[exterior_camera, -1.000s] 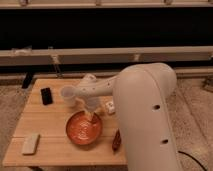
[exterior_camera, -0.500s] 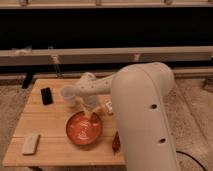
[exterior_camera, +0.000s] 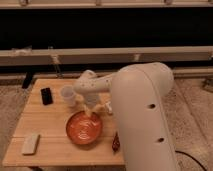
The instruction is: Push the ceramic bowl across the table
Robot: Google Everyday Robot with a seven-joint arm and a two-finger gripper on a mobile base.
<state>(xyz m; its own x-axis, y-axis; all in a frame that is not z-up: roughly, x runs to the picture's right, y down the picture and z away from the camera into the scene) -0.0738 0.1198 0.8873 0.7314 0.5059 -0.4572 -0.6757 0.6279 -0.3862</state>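
The ceramic bowl [exterior_camera: 84, 129], glossy orange-red, wide and shallow, sits on the light wooden table [exterior_camera: 47, 120] near its front middle. My gripper [exterior_camera: 93, 107] hangs from the white arm just over the bowl's far rim, reaching down from the right. It seems to touch the rim or hover just above it. A small white cup [exterior_camera: 67, 95] stands just left of the gripper, behind the bowl.
A black flat object [exterior_camera: 46, 95] lies at the table's back left. A pale flat block [exterior_camera: 31, 143] lies at the front left corner. A dark reddish item [exterior_camera: 116, 142] sits right of the bowl, half hidden by my arm's large white body [exterior_camera: 145, 120].
The arm has shifted slightly to the left at the bowl's far rim. The bowl stays in nearly the same place.
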